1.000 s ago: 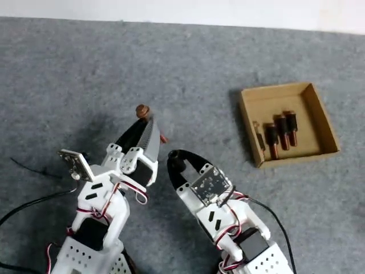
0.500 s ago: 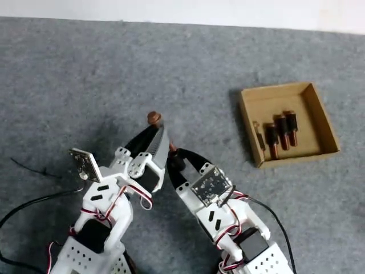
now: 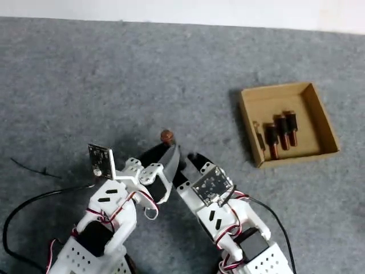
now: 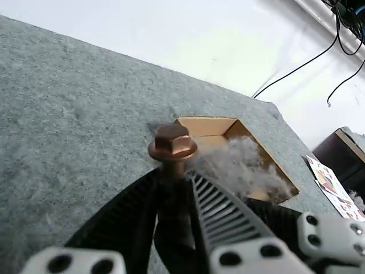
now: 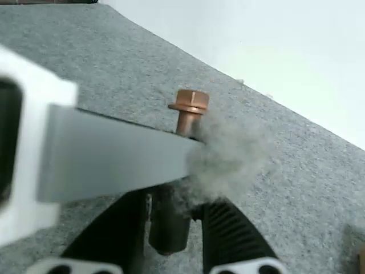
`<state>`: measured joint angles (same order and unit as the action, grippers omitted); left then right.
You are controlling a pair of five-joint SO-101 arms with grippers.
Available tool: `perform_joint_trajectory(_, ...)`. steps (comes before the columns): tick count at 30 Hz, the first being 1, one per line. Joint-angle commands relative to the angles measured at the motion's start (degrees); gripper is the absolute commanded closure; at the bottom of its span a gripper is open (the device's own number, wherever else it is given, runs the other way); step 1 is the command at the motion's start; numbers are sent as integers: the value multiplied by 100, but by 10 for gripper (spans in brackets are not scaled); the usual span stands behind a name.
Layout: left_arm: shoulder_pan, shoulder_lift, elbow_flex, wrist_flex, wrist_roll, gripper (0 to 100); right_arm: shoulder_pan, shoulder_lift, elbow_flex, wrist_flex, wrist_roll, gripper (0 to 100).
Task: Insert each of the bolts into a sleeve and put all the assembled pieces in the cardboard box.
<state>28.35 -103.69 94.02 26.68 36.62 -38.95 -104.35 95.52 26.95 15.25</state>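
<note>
**A:** Status on the left end effector (image 3: 166, 149)?

**B:** Clamped on a copper-coloured hex-head metal bolt (image 3: 166, 136). The shank is pinched between the black finger (image 4: 122, 217) and the ribbed grey finger (image 4: 222, 211). The head sticks out just past the tips.

**A:** And the right end effector (image 5: 174, 211)?

**B:** Closed around a black cylindrical sleeve (image 5: 169, 228). It's tip to tip with the left end effector, and the two overlap in the high view.

**A:** Is the bolt in the sleeve?

**B:** Can't tell. In the right wrist view the bolt head and upper shank show above the left end effector's grey finger. The sleeve sits directly below that finger, roughly in line with the shank. The finger covers the junction.

**A:** Either part touching the desk?

**B:** Both look held up off the grey felt-covered desk (image 3: 85, 74), but contact can't be confirmed.

**A:** Where's the box?

**B:** The shallow brown cardboard box (image 3: 276, 104) is flat on the desk, well apart from both end effectors. It's out past the right end effector's outer side and farther forward than its tips. In the left wrist view it's beyond the bolt head.

**A:** What's in it?

**B:** Four assembled pieces (image 3: 282, 132), copper bolts in black sleeves. They lie side by side, roughly parallel, in the half of the box nearer the end effectors.
</note>
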Motion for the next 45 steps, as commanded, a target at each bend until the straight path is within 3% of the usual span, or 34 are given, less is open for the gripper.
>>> perform_joint_trajectory(1, 75, -84, -295, 18, 9, 996, 171, -101, 637, -189, 44, 995)
perform_joint_trajectory(8, 48, -84, -242, 18, 0, 985, 207, -101, 637, -180, 44, 995)
perform_joint_trajectory(15, 75, -84, -127, 290, 0, 685, 374, -101, 637, -171, 44, 995)
perform_joint_trajectory(17, 84, -84, -171, 457, 18, 639, 418, -101, 637, -171, 44, 995)
perform_joint_trajectory(22, -268, -84, -180, 484, 176, 636, 426, -101, 637, -154, 44, 995)
perform_joint_trajectory(27, -1402, -84, -532, 484, 1134, 636, 453, -101, 629, -66, 44, 995)
perform_joint_trajectory(31, -2018, -84, -532, 475, 1398, 636, 488, -101, 629, -57, 44, 995)
perform_joint_trajectory(38, -2062, -84, -224, 466, 1371, 646, 1024, -101, 629, -207, 18, 995)
perform_joint_trajectory(45, -2105, -84, -40, 466, 791, 758, 1780, -101, 629, -400, 9, 995)
